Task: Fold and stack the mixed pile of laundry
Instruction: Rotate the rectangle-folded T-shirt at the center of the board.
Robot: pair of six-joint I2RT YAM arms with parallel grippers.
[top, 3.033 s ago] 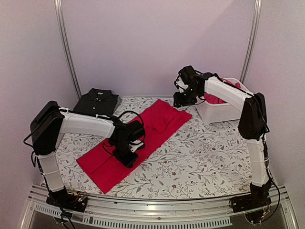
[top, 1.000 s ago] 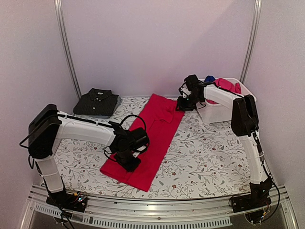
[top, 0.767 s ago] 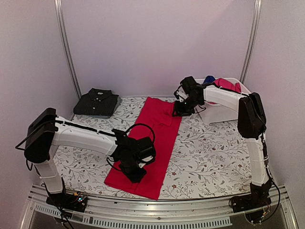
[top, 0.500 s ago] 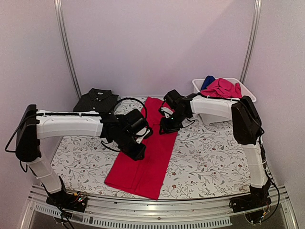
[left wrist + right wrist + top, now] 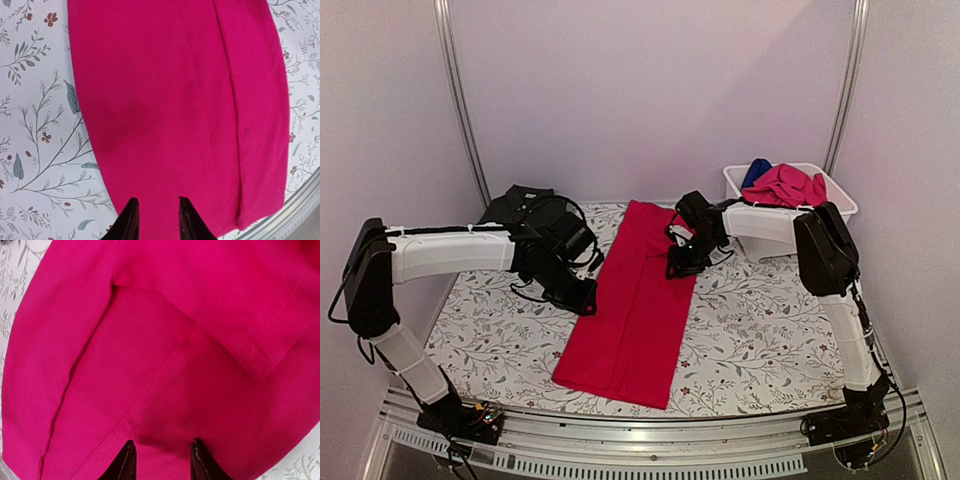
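Seen from above, the left arm (image 5: 450, 250) covers the near part of the dark polo (image 5: 520, 203). The left hand (image 5: 578, 296) and the right hand (image 5: 680, 264) hide their fingertips beneath their own bodies. In the tub (image 5: 734, 180), the blue garment (image 5: 757, 170) shows only a corner behind the magenta one (image 5: 790, 185). Both wrist views crop the red tee (image 5: 175, 100)

You're getting the top cam looking down from high behind the near edge, taking in the whole table (image 5: 750, 320). Both wrist cams are pointing straight down, close in, each sharing the red tee (image 5: 635, 300) with it.
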